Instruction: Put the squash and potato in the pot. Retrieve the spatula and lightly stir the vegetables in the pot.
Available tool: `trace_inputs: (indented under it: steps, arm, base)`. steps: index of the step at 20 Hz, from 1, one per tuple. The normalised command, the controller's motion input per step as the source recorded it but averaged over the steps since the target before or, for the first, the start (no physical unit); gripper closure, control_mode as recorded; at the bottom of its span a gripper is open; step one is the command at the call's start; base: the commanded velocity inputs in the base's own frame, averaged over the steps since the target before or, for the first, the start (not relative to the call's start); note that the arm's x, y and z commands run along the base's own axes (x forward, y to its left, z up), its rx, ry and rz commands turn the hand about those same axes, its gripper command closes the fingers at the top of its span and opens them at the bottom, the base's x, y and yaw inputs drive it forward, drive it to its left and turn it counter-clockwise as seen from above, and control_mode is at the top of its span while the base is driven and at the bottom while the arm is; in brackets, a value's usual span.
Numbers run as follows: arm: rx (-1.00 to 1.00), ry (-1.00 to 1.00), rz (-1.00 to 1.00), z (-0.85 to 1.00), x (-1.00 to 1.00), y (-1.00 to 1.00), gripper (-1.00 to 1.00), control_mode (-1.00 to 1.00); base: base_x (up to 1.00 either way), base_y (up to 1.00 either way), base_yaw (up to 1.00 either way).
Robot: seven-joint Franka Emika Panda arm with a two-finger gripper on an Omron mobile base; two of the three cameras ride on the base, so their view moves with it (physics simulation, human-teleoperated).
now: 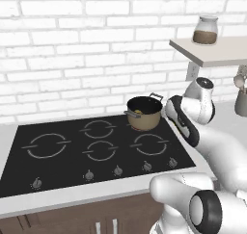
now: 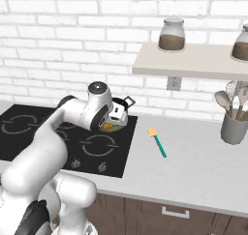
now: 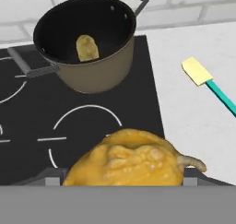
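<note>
Hand (image 3: 123, 181) is clamped on the squash (image 3: 126, 161), a knobbly bright yellow-orange veg w/ a short stem poking right; jaws stand wide either side of it, tips mostly hidden behind its bulk. Squash hangs above the black glass cooktop (image 3: 92, 121), over the near right burner ring, not yet over the pot.

Just beyond: the round tan-brass pot (image 3: 94, 66) w/ dark inside and two thin metal loop handles, sitting on the back right burner. Inside it lies a small yellowish-brown lump (image 3: 86, 48), prob. the potato, so that half looks done. Pot mouth is much wider than the squash, plenty of margin.

To the right on the pale grey table (image 3: 193, 112), well apart from the pot, lies the spatula (image 3: 207, 82): pale yellow blade, teal handle. In the right base view a grey utensil cup (image 2: 234, 127) w/ spoons stands farther along, under a shelf (image 2: 193, 62) w/ jars; leave it alone.

Step in hand, as I judge it: carry squash fwd till centred over the pot mouth, keep high enough to clear the near rim and handles, lower a bit inside, then let go – dropping from height could bounce it out or tip things. Release off the potato side if poss. Then pull straight up before swinging right for the spatula
</note>
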Motion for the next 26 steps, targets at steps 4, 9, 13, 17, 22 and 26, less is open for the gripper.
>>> trace_inputs:
  steps: [4, 9, 13, 17, 22, 26]
  arm:
    - [-0.01, 0.03, 0.02, 0.58, 0.54, 0.54, 1.0, -1.0]
    - [-0.03, 0.14, 0.0, 0.34, 0.74, 0.25, 1.0, -1.0]
    - [-0.02, 0.14, 0.0, -0.15, 1.0, 0.0, 1.0, -1.0]
    - [-0.02, 0.11, 0.0, -0.61, 0.88, 0.01, 1.0, -1.0]
    - [-0.01, 0.07, 0.0, -0.69, 0.69, 0.02, 1.0, -1.0]
    - [0.0, 0.01, 0.0, -0.55, 0.33, 0.15, 1.0, -1.0]
  base:
    - [0.0, 0.0, 0.0]
    - [0.0, 0.0, 0.0]
    - [0.0, 0.0, 0.0]
    - [0.0, 0.0, 0.0]
    - [0.0, 0.0, 0.0]
    - [0.0, 0.0, 0.0]
